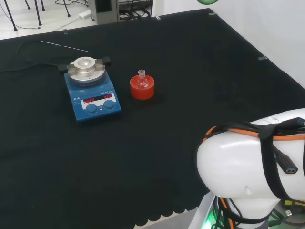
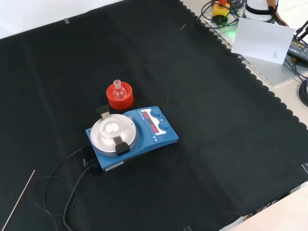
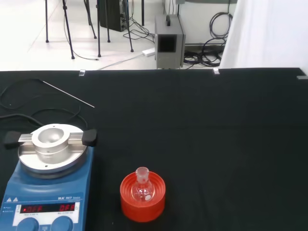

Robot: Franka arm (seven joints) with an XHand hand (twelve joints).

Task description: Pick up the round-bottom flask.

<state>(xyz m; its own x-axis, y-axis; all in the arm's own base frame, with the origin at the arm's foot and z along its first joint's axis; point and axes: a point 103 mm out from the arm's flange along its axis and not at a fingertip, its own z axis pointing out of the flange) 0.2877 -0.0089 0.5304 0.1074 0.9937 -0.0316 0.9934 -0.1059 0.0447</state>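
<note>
The round-bottom flask (image 1: 142,80) sits upright in its red stand (image 1: 142,89), at three o'clock of the blue stirrer (image 1: 93,95) in the head view; bare black cloth (image 1: 190,71) surrounds them. The hand's state cannot be told.

I see even, bright overhead light; the black cloth (image 1: 157,143) soaks it up and shows almost no shadows. Glare whitens the floor at the wrist view's upper left and the hotplate's metal top (image 2: 113,133). The white arm link (image 1: 248,167) at the head view's lower right looks soft.
</note>
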